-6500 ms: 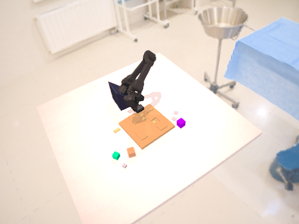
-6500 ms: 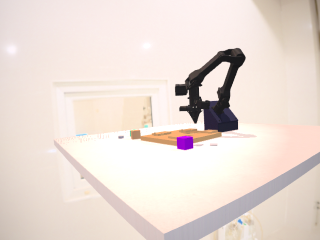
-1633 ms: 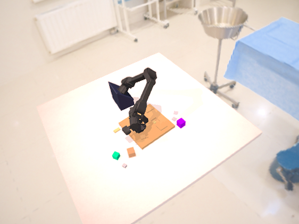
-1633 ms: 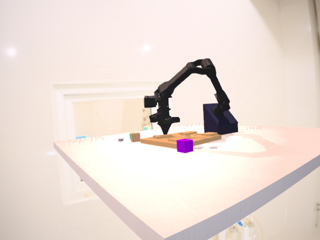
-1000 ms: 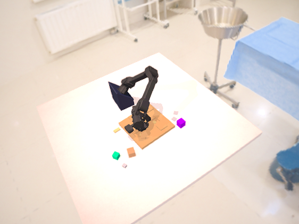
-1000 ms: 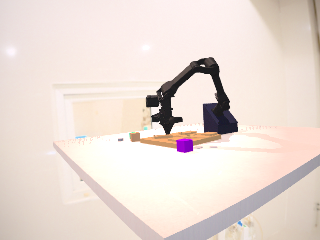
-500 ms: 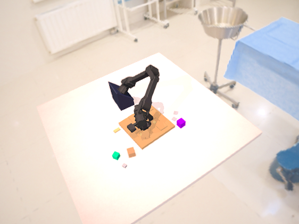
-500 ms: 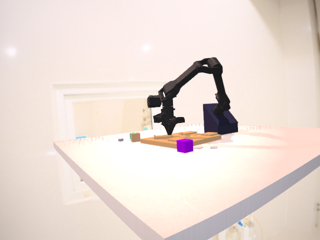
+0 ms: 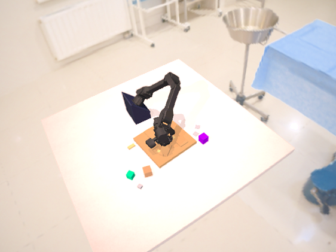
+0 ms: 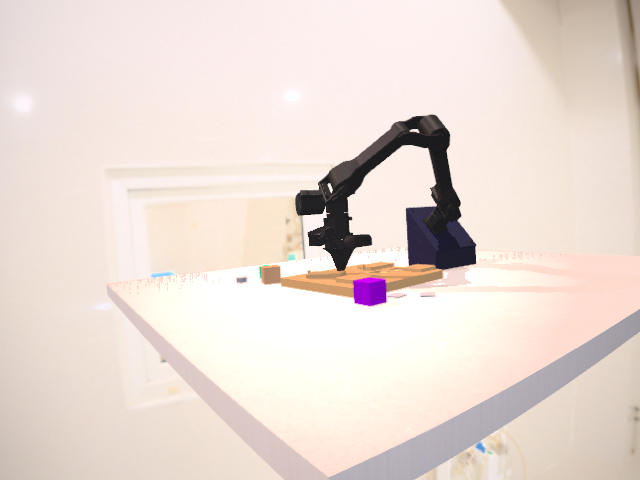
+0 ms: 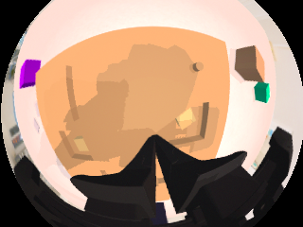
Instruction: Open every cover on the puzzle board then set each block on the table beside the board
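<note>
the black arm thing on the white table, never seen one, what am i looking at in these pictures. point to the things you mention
It is a jointed black robot arm [image 9: 173,80] [image 10: 382,149] ending in a two-fingered gripper [image 10: 340,268] [image 11: 155,137], shut, holding nothing. One picture looks down from above, one from the side, and one from the arm's wrist past its fingers. The gripper points down at a flat orange-brown wooden-looking board [image 9: 159,163] [image 10: 320,287] [image 11: 156,38]. Beside the board lie a purple cube [image 9: 203,138] [image 10: 369,291] [image 11: 29,74], a green cube [image 9: 130,174] [image 11: 261,92] and a brown-orange block [image 9: 147,171] [image 10: 270,274] [image 11: 247,63].

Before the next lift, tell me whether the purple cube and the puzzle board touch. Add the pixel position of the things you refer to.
Apart: the top view shows bare table between the purple cube [image 9: 203,138] [image 11: 29,74] and the puzzle board's [image 9: 161,162] [image 11: 156,35] edge.
</note>
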Available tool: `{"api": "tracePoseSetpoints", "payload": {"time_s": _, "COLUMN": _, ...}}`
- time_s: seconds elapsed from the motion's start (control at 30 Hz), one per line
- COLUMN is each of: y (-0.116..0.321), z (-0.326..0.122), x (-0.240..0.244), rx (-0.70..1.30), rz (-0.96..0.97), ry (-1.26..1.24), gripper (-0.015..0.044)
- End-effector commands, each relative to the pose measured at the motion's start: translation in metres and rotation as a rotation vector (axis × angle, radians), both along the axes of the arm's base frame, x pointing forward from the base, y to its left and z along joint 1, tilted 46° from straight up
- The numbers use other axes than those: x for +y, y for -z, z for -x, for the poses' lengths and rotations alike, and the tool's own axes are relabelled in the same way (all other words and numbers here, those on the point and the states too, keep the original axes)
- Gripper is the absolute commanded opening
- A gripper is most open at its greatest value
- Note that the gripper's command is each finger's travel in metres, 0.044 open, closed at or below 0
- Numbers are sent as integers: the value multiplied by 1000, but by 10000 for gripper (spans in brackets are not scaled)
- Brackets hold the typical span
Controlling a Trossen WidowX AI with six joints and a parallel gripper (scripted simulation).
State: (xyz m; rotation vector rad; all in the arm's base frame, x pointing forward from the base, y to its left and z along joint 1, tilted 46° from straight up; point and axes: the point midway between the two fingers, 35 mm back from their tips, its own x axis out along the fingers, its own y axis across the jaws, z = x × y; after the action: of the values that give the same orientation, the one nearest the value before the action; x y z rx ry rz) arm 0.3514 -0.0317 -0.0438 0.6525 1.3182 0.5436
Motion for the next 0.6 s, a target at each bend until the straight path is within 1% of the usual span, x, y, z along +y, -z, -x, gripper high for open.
{"api": "tracePoseSetpoints", "payload": {"time_s": 0.0, "y": -3, "z": -2, "x": 3, "rx": 0, "rz": -4, "ry": 3, "gripper": 0}}
{"api": "tracePoseSetpoints", "payload": {"time_s": 0.57, "y": -16, "z": -16, "x": 12, "rx": 0, "rz": -5, "ry": 3, "gripper": 0}}
